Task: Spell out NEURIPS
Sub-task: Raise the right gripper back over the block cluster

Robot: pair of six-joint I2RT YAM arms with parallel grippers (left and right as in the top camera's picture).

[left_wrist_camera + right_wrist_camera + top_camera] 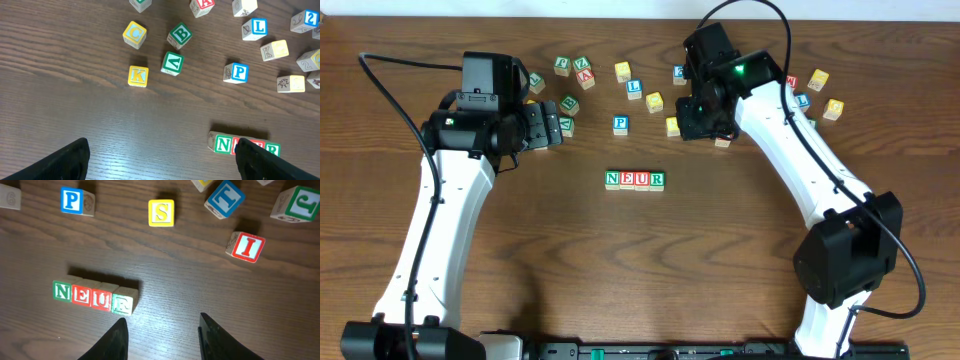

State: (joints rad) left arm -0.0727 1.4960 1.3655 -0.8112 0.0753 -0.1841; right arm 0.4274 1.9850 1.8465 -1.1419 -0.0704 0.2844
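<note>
Possibly clips the blue-lettered wooden T cube [224,198] while closing on the red-lettered wooden I cube [247,246], far right of the wooden N-E-U-R cube row [93,296], right gripper [161,320] partly open, empty.

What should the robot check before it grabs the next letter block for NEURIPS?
1. NEUR row reads in order, blocks touching: ok.
2. I block in view, clear of neighbours: ok.
3. Right end effector open, empty: ok.
4. Right end effector above the I block: not ok, the block sits off to the side.
5. P block and S block loose, ready: ok.
6. Left end effector open, away from the row: ok.
</note>
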